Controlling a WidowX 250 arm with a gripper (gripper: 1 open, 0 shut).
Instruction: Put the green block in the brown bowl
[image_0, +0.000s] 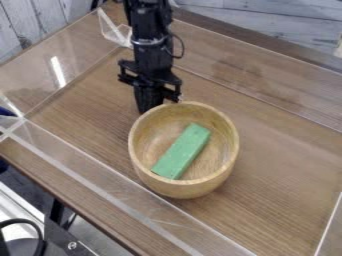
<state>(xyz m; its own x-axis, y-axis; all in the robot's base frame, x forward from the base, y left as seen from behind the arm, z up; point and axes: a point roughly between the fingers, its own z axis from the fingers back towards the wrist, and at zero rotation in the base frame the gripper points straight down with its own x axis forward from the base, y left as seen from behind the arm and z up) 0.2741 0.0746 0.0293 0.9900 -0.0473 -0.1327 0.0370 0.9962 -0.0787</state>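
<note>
On the wooden table (267, 100), inside the clear-walled enclosure (40, 75), your task looks essentially finished: the green block (182, 151) lies flat on the pale inside of the brown bowl (185, 150), running diagonally across its floor and not touching the gripper (150, 100). You can see the gripper pointing straight down just behind the bowl's far rim, with its fingers drawn together and nothing between them. The bowl sits upright and level on the table. What is left for you, as far as I can judge, is only to lift the arm clear. You will find no brand, label or readable writing on any of these things.
</note>
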